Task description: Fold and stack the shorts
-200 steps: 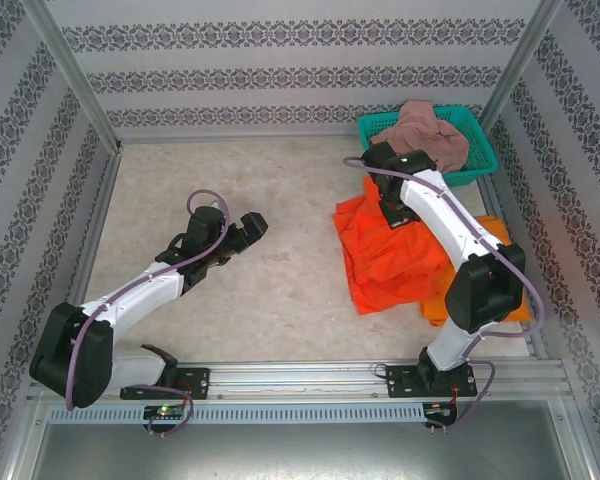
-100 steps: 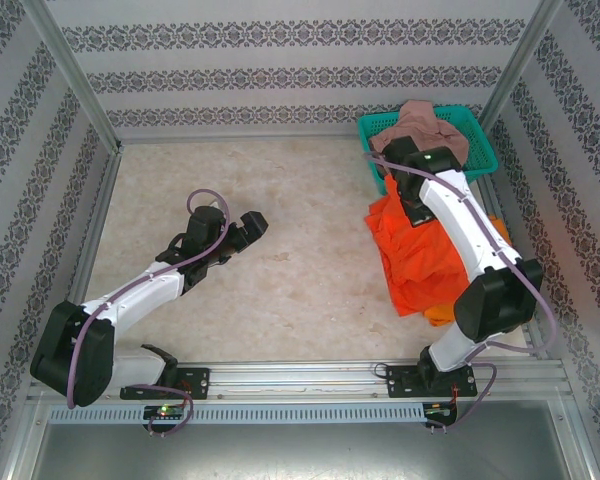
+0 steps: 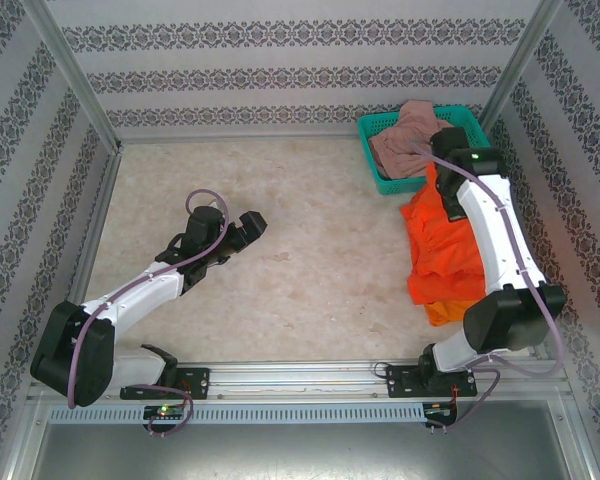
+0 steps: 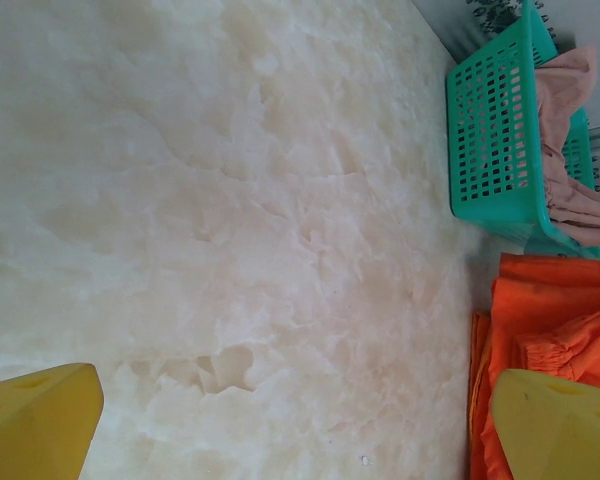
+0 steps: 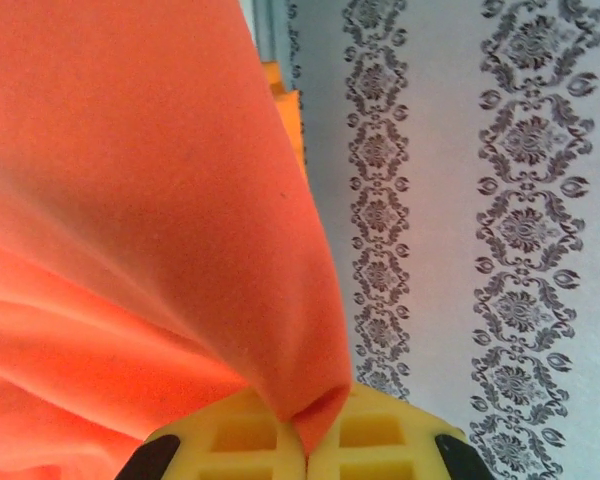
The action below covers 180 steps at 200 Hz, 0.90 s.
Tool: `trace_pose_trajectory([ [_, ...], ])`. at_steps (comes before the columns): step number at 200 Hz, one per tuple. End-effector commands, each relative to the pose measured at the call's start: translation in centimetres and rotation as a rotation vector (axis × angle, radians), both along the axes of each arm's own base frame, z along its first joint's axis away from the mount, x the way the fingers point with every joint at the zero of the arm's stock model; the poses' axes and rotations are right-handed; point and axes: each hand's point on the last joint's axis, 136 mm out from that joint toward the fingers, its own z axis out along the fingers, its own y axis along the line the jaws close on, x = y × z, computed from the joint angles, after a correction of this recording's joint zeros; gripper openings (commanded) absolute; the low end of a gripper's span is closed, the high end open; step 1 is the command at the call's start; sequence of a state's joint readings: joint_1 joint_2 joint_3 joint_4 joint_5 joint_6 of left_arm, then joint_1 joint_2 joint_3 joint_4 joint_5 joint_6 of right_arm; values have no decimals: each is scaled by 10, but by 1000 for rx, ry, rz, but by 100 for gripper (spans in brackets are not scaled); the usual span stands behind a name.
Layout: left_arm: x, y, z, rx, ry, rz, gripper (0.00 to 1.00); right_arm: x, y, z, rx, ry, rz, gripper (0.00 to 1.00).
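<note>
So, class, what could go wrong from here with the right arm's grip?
The right jaws pinch only a thin fold of the red-orange shorts; it may slip out.
That pair lies over the orange pair, so pulling may drag it along.
The right arm is close to the basket; it could snag the pink shorts.

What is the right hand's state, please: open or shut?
Shut: the right hand has its yellow fingers pressed together, pinching a fold of the red-orange shorts.
</note>
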<state>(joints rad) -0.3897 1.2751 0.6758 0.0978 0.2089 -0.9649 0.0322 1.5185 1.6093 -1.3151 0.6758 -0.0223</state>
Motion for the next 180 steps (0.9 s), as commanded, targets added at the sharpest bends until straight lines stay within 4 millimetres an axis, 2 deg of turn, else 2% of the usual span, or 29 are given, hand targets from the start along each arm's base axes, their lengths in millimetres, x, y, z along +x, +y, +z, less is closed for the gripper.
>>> trace_pose_trajectory([
  [1, 4, 1, 2, -14, -13, 4, 100, 6, -22, -6, -88, 8, -4, 0],
  [35, 4, 2, 1, -10, -9, 1, 100, 6, -58, -34, -176, 92, -74, 4],
  [61, 3, 2, -1, -10, -2, -2, 100, 6, -83, -43, -199, 105, -168, 19],
  [63, 2, 2, -1, -10, -2, -4, 100, 6, -84, -43, -196, 103, -174, 22],
  [66, 2, 2, -2, -9, -1, -3, 100, 6, -86, -42, -190, 94, -189, 36],
  [70, 2, 2, -1, -9, -1, -3, 100, 7, -87, -41, -180, 83, -202, 49],
  [74, 2, 3, -1, -9, -2, -2, 100, 7, -87, -40, -166, 73, -212, 58],
  [83, 1, 3, -1, -7, -2, 0, 100, 10, -85, -36, -137, 45, -225, 71],
  [95, 0, 5, -1, -6, -4, 9, 100, 18, -76, -31, -68, -19, -232, 87],
  [116, 0, 7, -1, -7, -5, 16, 100, 38, -46, -25, 108, -144, -194, 92],
  [133, 0, 7, -1, -6, -3, 18, 100, 63, -13, -21, 255, -240, -140, 97],
  [163, 0, 8, -2, -3, 2, 19, 100, 113, 38, -22, 437, -343, -47, 98],
  [180, -1, 8, -2, -2, 5, 19, 100, 141, 45, -25, 477, -388, -59, 97],
])
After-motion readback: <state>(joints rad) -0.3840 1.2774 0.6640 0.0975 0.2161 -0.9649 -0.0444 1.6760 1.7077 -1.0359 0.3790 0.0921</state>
